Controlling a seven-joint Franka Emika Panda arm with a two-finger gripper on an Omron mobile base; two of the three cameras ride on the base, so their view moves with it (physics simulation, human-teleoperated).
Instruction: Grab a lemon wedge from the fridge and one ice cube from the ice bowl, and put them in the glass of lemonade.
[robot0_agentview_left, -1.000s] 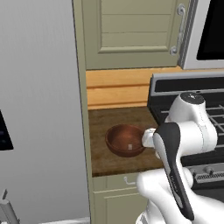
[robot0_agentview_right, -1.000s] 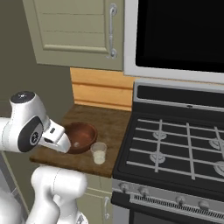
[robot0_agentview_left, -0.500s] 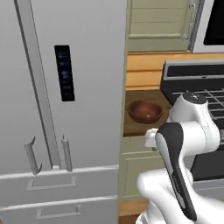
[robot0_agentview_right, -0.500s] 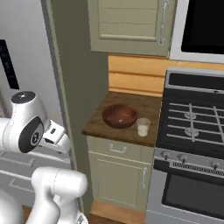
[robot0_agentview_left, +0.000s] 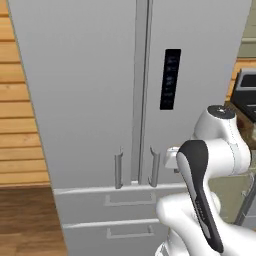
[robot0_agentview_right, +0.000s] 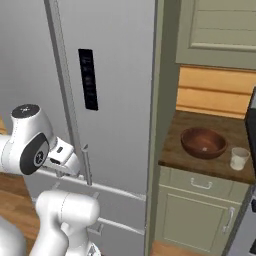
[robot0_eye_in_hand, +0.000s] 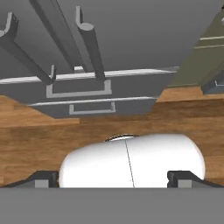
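The grey fridge (robot0_agentview_left: 100, 90) stands right in front of me with both upper doors shut. Its two bar handles (robot0_agentview_left: 118, 170) (robot0_agentview_left: 155, 167) meet at the middle seam, above two drawers (robot0_agentview_left: 127, 200). My gripper (robot0_eye_in_hand: 113, 179) is open and holds nothing, aimed down at the handles (robot0_eye_in_hand: 89, 41) and the floor. My hand (robot0_agentview_right: 62, 154) hovers just left of the right door's handle (robot0_agentview_right: 86, 165). On the counter to the right sit the dark wooden ice bowl (robot0_agentview_right: 203, 142) and the glass of lemonade (robot0_agentview_right: 239, 158). The lemon wedge is hidden, but an ice cube can be made out.
A wooden counter (robot0_agentview_right: 200, 162) over a beige cupboard (robot0_agentview_right: 200, 210) adjoins the fridge (robot0_agentview_right: 115, 75) on its right, with a wall cupboard (robot0_agentview_right: 220, 30) above. The stove edge (robot0_agentview_right: 250, 120) is at far right. Wooden floor (robot0_agentview_left: 25, 220) and a plank wall (robot0_agentview_left: 20, 110) lie left of the fridge.
The whole picture has shifted: the base has driven left, from the counter with the bowl to the front of the fridge. The arm keeps its pose and nothing was grasped.
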